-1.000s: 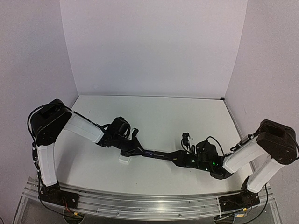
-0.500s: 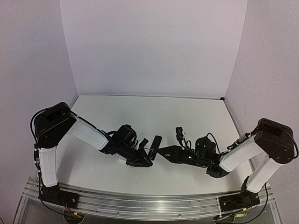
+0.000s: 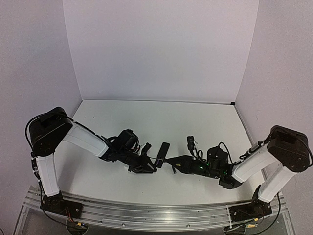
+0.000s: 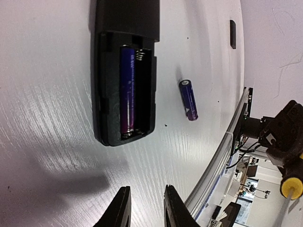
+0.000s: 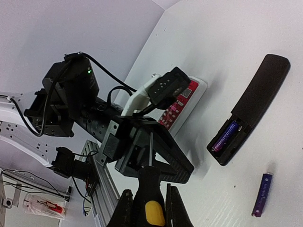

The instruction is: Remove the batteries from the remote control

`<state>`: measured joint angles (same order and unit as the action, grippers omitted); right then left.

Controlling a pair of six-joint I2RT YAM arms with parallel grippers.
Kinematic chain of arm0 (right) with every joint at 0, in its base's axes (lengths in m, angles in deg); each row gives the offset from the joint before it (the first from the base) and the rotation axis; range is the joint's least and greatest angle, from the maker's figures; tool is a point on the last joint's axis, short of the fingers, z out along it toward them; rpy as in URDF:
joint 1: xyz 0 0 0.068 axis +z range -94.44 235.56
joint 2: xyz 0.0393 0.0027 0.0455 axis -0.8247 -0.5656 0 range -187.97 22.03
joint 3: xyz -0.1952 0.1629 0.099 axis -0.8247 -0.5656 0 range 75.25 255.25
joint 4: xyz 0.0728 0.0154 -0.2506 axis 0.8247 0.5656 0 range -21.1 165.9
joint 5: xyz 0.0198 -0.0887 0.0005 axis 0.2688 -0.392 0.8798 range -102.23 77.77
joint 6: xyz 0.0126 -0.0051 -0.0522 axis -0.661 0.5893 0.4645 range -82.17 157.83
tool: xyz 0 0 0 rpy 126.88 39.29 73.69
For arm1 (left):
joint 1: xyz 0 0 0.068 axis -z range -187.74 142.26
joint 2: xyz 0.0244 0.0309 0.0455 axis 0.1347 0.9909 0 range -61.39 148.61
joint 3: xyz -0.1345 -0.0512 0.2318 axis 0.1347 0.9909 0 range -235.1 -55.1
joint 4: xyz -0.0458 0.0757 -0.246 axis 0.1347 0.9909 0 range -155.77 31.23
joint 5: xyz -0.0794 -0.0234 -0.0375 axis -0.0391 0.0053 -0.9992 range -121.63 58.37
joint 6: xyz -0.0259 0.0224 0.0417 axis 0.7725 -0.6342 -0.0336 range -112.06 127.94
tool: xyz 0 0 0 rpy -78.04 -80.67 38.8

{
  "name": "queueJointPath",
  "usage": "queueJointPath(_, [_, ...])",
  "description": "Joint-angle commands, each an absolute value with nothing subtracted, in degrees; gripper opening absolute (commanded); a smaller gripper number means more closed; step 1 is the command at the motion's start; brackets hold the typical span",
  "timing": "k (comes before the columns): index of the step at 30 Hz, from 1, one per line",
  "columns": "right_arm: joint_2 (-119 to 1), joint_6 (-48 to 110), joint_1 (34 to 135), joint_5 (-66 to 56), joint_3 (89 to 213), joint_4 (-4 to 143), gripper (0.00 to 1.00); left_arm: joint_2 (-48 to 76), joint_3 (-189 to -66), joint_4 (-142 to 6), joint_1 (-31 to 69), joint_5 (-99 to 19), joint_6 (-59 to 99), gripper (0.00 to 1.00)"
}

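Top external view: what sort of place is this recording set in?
Probably a lab robot test cell: a white table boxed in by plain walls, with the left arm and right arm bolted to an aluminium rail at its near edge.

The black-and-white left arm [image 3: 85, 138] folds up from its near-left base, and its forearm stretches low and rightward toward the middle. Its black two-finger left gripper [image 4: 144, 210] points down, the fingers slightly apart with nothing between them. The matching right arm [image 3: 252, 164] reaches low and leftward. Its right gripper [image 5: 147, 208] is clamped on a yellow-and-black screwdriver handle [image 5: 150, 182]. The two grippers sit near each other.
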<state>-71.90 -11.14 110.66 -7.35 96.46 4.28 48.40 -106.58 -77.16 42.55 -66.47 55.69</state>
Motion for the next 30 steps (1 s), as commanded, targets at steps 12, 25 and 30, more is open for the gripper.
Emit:
queueJointPath(12, [-44.93, -5.85, 111.11, -25.38, 92.08, 30.38, 0.00, 42.08, -117.04, -62.93, 41.58, -54.82, 46.44, 1.00])
queueJointPath(25, [-19.51, -7.09, 111.14, -50.19, 100.68, 85.17, 0.00, 50.78, -120.99, -63.53, 41.12, -60.25, 45.48, 1.00])
queueJointPath(30, [-20.14, -7.11, 111.19, -49.44, 100.99, 85.95, 0.00, 52.48, -119.43, -68.69, 41.77, -65.03, 46.99, 1.00])
